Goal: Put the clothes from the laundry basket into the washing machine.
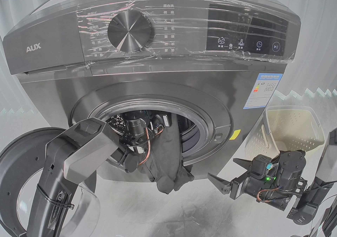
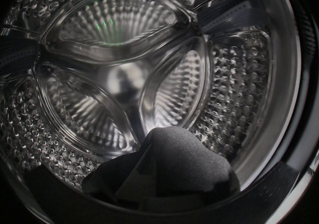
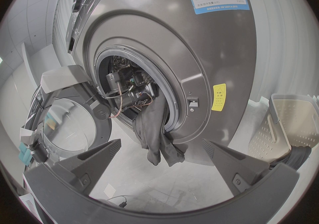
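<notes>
Grey floor (image 1: 175, 213) below, your limp-looking dark garment (image 1: 168, 164) dangles from the washing machine (image 1: 210, 83), so pinch a bunched fold; right pincer (image 1: 228, 172) gapes empty, left pincer (image 1: 137, 139) holds the garment.

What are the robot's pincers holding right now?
Right pincer: open, empty. Left pincer: inside the washing machine, holding the dark garment.

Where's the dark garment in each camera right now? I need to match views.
Head view: the dark garment hangs out over the lower edge of the washer's opening.
Left wrist view: its end is bunched just inside the drum, at the front lip.
Right wrist view: it hangs from the opening's lower edge.
Shared landmark: the round opening ring.
</notes>
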Controlling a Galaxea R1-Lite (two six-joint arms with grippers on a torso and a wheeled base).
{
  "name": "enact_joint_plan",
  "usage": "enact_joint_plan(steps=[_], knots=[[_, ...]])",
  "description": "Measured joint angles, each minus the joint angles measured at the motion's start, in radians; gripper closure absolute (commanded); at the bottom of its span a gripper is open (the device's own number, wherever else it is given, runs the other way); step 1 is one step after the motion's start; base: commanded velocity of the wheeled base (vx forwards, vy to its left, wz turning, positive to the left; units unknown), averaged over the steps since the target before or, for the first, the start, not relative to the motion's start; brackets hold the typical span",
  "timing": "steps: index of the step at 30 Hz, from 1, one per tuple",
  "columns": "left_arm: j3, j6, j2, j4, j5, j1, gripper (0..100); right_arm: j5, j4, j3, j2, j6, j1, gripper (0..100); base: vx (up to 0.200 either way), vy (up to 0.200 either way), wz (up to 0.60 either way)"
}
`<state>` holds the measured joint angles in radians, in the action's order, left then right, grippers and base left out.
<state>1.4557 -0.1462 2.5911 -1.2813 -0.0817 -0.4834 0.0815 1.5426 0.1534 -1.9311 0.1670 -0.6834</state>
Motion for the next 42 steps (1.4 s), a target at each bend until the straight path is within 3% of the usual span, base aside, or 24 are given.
enact_joint_plan(steps=[10, 16, 17, 25, 30, 35, 42], knots=[[0.322, -0.005, 0.091, 0.177, -0.066, 0.039, 100, 0.000, 0.000, 0.000, -0.004, 0.000, -0.009, 0, 0.000, 0.000, 0.00], [0.376, -0.008, 0.129, 0.186, -0.080, 0.047, 100, 0.000, 0.000, -0.001, -0.006, 0.000, -0.011, 0, 0.000, 0.000, 0.00], [0.377, -0.009, 0.132, 0.186, -0.080, 0.047, 0, 0.000, 0.000, -0.001, -0.007, 0.000, -0.011, 0, 0.000, 0.000, 0.00], [0.348, -0.009, 0.133, 0.181, -0.083, 0.047, 0, 0.000, 0.000, -0.003, -0.008, 0.000, -0.011, 0, 0.000, 0.000, 0.00], [0.213, -0.006, 0.096, 0.191, -0.066, 0.042, 0, 0.000, 0.000, -0.003, -0.008, 0.000, -0.012, 0, 0.000, 0.000, 0.00], [0.001, 0.000, 0.028, 0.199, -0.011, 0.030, 0, 0.000, 0.000, -0.002, -0.009, 0.000, -0.012, 0, 0.000, 0.000, 0.00], [-0.260, 0.027, -0.083, 0.205, 0.116, -0.004, 0, 0.000, 0.001, -0.001, -0.014, 0.001, -0.013, 0, 0.000, 0.000, 0.00]])
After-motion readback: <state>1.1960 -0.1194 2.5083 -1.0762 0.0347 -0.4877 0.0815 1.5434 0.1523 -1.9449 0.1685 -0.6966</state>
